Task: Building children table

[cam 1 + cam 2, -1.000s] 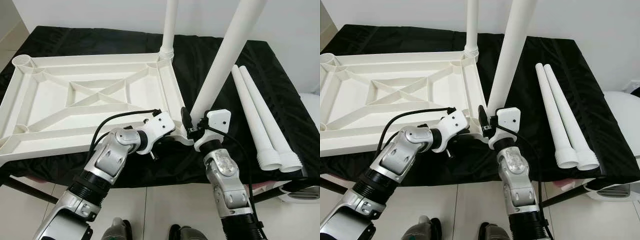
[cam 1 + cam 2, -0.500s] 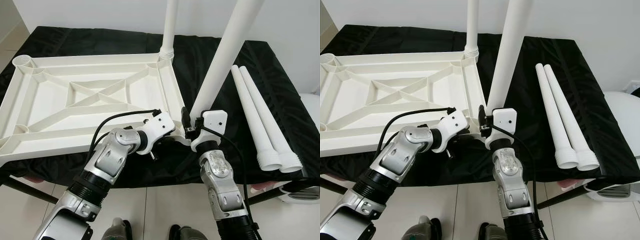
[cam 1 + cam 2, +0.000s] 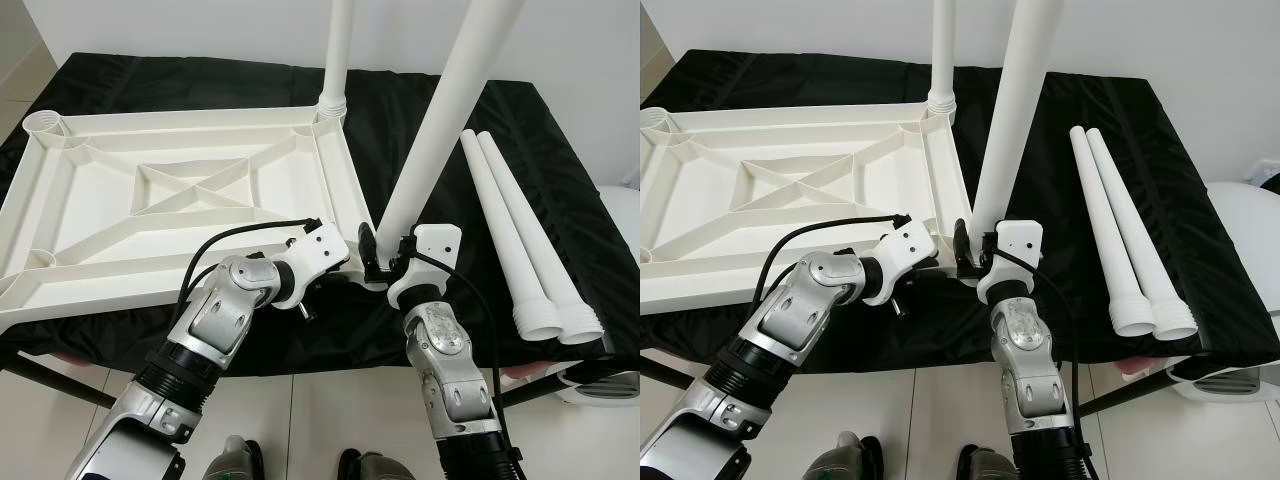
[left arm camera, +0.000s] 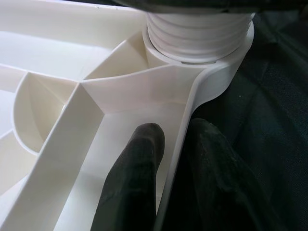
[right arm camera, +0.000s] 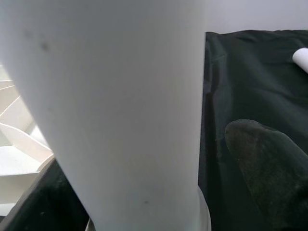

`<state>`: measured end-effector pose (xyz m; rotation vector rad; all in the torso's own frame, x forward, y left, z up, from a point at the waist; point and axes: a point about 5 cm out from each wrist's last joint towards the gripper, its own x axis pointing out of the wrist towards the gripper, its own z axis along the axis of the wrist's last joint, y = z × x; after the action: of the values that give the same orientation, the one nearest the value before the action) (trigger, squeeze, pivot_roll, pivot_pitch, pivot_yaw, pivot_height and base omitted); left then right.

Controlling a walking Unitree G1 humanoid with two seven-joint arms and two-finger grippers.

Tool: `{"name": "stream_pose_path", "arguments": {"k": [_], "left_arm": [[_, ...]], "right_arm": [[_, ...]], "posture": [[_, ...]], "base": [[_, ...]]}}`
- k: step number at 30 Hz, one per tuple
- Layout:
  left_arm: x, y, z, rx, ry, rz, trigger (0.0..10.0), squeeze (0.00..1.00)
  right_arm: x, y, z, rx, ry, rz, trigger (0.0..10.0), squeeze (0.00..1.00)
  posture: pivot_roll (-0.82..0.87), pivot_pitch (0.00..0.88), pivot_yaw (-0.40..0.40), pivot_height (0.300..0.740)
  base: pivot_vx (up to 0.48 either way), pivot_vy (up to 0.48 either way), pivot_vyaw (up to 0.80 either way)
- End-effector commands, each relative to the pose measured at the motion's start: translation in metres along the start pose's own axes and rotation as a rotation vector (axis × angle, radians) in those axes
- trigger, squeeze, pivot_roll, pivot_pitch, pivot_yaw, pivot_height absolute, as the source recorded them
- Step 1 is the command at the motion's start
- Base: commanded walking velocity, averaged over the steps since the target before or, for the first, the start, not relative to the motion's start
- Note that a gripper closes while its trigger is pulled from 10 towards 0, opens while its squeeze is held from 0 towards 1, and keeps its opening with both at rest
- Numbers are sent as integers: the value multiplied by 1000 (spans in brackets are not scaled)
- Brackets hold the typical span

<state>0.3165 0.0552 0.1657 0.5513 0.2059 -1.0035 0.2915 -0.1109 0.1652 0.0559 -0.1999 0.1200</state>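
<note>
Black cloth (image 3: 500,120) covers the work surface, open on its right side beside two loose legs (image 3: 520,240). The upturned tabletop (image 3: 180,190) fills the left; my left gripper (image 4: 168,159) pinches its near rim. My right gripper (image 3: 385,262) is open around the tilted leg (image 3: 430,150), now seated closer into the corner socket. Both upright legs get cut off at the top.

no readable text anywhere
</note>
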Motion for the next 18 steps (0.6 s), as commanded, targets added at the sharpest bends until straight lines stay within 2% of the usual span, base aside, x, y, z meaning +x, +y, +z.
{"name": "stream_pose_path", "arguments": {"k": [1, 6, 7, 8, 9, 13, 15, 16, 17, 18], "left_arm": [[0, 0, -4, -3, 15, 52, 10000, 0], [0, 0, -4, -3, 15, 53, 10000, 0], [0, 0, -4, -3, 15, 53, 10000, 0], [0, 0, -4, -4, 16, 54, 10000, 0], [0, 1, -4, -3, 17, 54, 10000, 0], [0, 1, -4, -2, 17, 54, 10000, 0], [0, 1, -4, -2, 17, 54, 10000, 0], [0, 1, -4, -1, 17, 53, 10000, 0], [0, 1, -4, -1, 17, 53, 10000, 0], [0, 1, -4, -1, 17, 54, 10000, 0]], "right_arm": [[1, -5, -8, 10, 39, 16, 10000, 1000], [2, -6, -6, 12, 28, 35, 10000, 1000], [6, -11, -4, 4, 17, 71, 10000, 1000], [10, -16, -2, 5, 15, 123, 10000, 129], [13, -20, -1, 11, 18, 167, 10000, 0], [15, -25, 1, 15, 25, 249, 10000, 0], [15, -25, 1, 15, 25, 249, 10000, 0], [15, -27, 2, 20, 29, 323, 10000, 0], [15, -27, 2, 20, 29, 323, 10000, 0], [14, -30, 4, 0, 28, 399, 10000, 0]], "posture": [[-52, 147, -2, 740], [-52, 147, -2, 740], [-51, 146, 0, 740], [-51, 146, 0, 740], [-51, 146, 0, 740], [-50, 145, -1, 740], [-50, 145, -1, 740], [-50, 143, -2, 740], [-50, 143, -2, 740], [-50, 142, -2, 740]], "base": [[0, 0, 0], [0, 0, 0], [0, 0, 0], [0, 0, 0], [0, 0, 0], [0, 0, 0], [0, 0, 0], [0, 0, 0], [0, 0, 0], [0, 0, 0]]}}
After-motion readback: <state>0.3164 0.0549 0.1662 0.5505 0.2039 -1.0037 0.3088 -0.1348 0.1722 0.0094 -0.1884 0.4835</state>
